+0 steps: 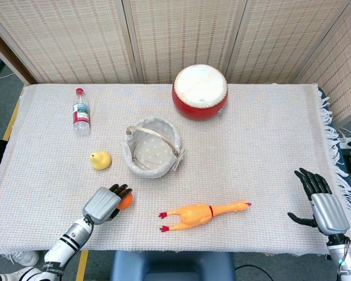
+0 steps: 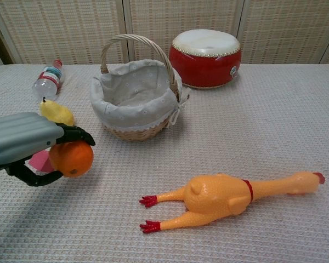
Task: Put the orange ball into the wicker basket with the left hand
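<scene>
My left hand (image 2: 27, 143) grips the orange ball (image 2: 72, 159), lifted a little off the cloth at the front left; in the head view the ball (image 1: 126, 201) peeks out under the hand (image 1: 104, 203). The wicker basket (image 2: 134, 98) with its pale lining stands behind and to the right of the ball, its handle upright; it shows in the head view as the basket (image 1: 150, 149), with nothing inside. My right hand (image 1: 319, 201) hovers open above the front right edge of the table, holding nothing.
A yellow pear (image 1: 100, 160) and a water bottle (image 1: 81, 112) lie left of the basket. A red drum (image 1: 200, 91) stands behind it. A rubber chicken (image 2: 230, 194) lies at the front middle. A pink block (image 2: 39, 161) sits under the left hand.
</scene>
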You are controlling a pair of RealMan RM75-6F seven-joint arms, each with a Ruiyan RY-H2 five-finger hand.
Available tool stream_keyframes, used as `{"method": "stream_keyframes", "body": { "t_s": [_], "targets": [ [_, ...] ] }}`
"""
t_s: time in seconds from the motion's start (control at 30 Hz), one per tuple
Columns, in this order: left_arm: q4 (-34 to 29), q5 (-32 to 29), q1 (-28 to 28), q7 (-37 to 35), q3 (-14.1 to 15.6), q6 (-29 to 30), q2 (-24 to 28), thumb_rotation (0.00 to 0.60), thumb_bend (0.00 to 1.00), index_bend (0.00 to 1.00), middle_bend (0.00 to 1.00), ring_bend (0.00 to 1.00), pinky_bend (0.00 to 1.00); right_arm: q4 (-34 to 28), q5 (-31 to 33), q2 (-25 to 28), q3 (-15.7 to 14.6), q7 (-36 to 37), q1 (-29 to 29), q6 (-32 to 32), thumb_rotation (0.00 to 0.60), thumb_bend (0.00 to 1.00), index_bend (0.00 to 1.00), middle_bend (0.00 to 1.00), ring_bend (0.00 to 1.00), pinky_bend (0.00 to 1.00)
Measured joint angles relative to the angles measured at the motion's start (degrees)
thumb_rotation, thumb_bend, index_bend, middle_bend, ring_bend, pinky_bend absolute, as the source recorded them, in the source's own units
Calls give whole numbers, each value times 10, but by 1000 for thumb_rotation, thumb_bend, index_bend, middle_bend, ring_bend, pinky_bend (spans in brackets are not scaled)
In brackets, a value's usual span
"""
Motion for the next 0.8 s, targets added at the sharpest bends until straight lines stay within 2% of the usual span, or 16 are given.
{"method": "stream_keyframes", "body": {
  "t_s": [0.2, 0.4, 0.67, 0.8],
  "targets": [
    [-58, 9, 10, -39, -17, 36, 32, 600, 632, 714, 731, 698, 815, -1, -1, -1, 0, -2, 0, 1, 600, 39, 0, 0, 0, 0],
    [-87, 27, -2, -50, -54, 56, 50, 600, 632, 713, 729, 698, 809, -2, -1, 0, 0, -2, 0, 1, 600, 39, 0, 0, 0, 0],
    [-78, 14, -48, -24, -97, 32, 40, 600, 633, 703, 716, 689, 798, -3, 4, 1, 1, 2, 0, -1, 600, 39, 0, 0, 0, 0],
    [-43, -21, -87, -10, -126, 4, 17, 600, 628, 681, 677, 656, 773, -1, 9, 2, 2, 6, 2, -8, 600, 39, 0, 0, 0, 0]
  ]
}}
